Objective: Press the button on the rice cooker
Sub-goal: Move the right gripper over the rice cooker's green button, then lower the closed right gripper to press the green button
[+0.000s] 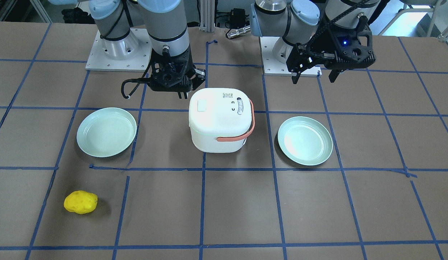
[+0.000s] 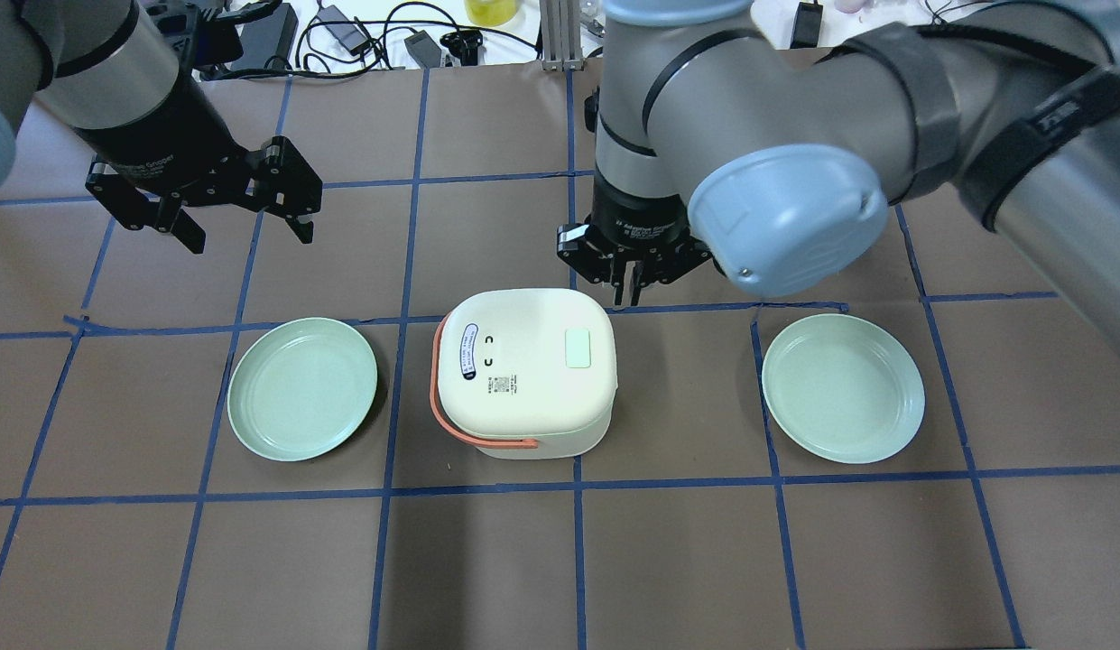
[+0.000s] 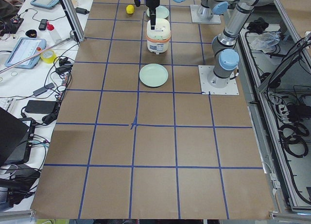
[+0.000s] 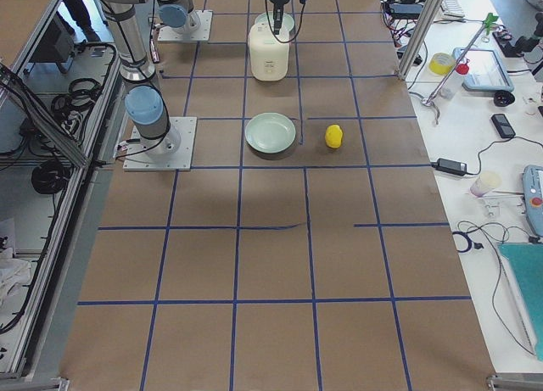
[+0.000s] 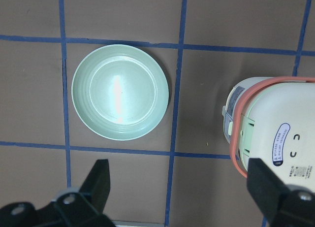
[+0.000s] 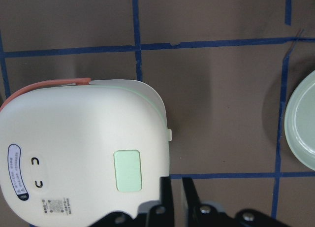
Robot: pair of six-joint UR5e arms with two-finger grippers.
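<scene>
my right gripper has its jaws partly open and closing, nothing between them, and it points straight down. in the right wrist view the fingers sit at the lid's edge, on the side towards my base. the button, a pale green square, lies just beside them and is uncovered. i cannot tell whether the tips touch the lid.

the cooker stands upright in the middle of the table, lid down. it is white, with the button near the lid's corner on my right side and a small label with two dark marks towards my left. its orange handle is folded down around the left and far sides of the body.

my left gripper has its jaws wide apart and holds nothing. it hangs over bare table well apart from the cooker, on my left and nearer my base. its wrist view looks down between the two fingers at a plate and the cooker's left side.

the left plate is pale green and lies just beside the cooker, not touching it. the right plate lies further off on the other side. both hold nothing. a yellow lump rests on the table beyond the right plate, towards the far edge, apart from everything else. blue tape lines cross the brown table in a grid.
</scene>
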